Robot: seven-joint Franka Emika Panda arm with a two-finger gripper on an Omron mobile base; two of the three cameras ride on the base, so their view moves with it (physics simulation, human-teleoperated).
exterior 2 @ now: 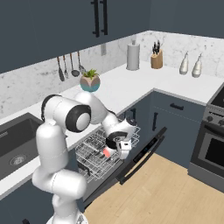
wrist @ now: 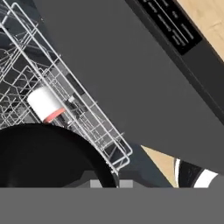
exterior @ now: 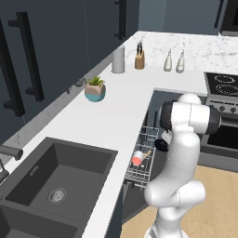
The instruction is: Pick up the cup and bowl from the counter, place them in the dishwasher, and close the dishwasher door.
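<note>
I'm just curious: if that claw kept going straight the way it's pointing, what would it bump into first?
Probably the wire rack right below: the claw points down at it, holding the black bowl. Depth is hard to judge.

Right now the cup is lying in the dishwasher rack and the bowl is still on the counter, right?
Not quite. The cup does lie in the rack, but the bowl is held by the gripper over the rack, as the hand view shows.

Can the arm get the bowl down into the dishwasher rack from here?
Probably yes: the bowl hangs in the gripper right above the wire rack, and the cup lies off to one side.
</note>
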